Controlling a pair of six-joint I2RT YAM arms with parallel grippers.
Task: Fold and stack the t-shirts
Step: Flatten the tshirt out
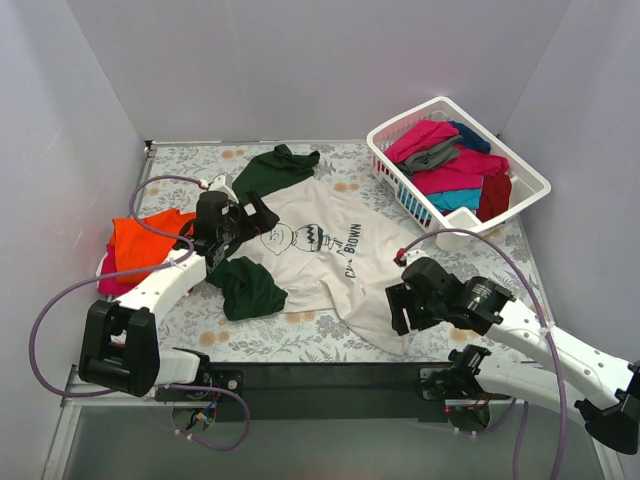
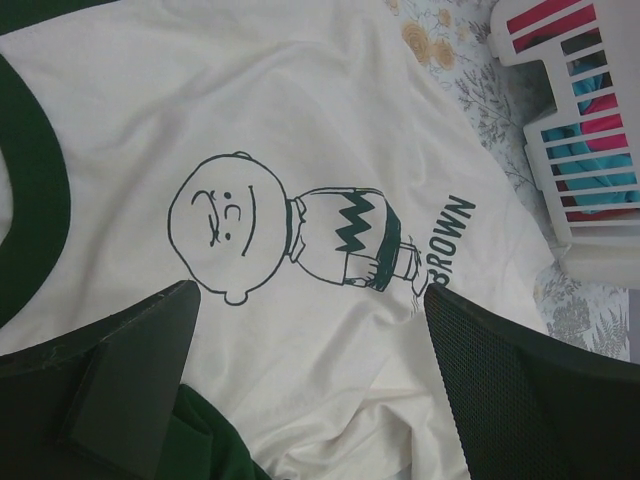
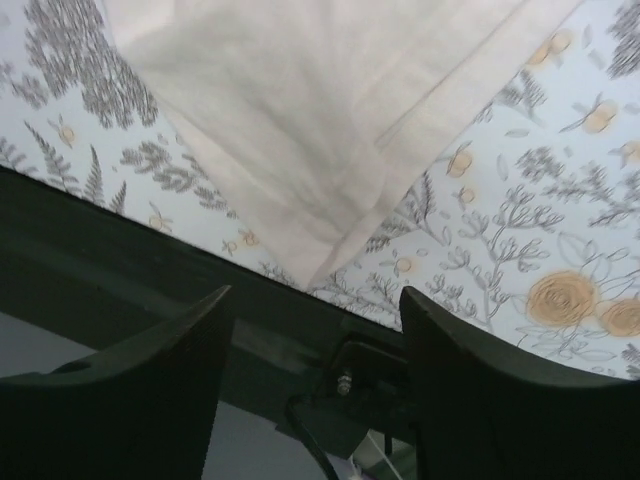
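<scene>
At the far left an orange t-shirt [image 1: 150, 237] lies crumpled on the floral table cover [image 1: 300, 338], with a magenta one [image 1: 108, 286] showing under its near edge. Just beside them the left gripper [image 1: 258, 215] hovers over the cream-white t-shirt [image 1: 325, 250]; its jaws stand wide apart and hold nothing (the wrist view looks aslant at the cartoon-face print [image 2: 290, 235]). That shirt lies spread face up mid-table; one dark green sleeve [image 1: 276, 168] is bunched at the far side, the other [image 1: 247, 288] at the near side. Further right the right gripper [image 1: 398, 308] sits low at the shirt's near hem corner [image 3: 330, 240]; its fingers are parted with no cloth between them. At the far right the white basket [image 1: 400, 190] holds magenta, grey, teal, dark red and navy t-shirts in a heap.
</scene>
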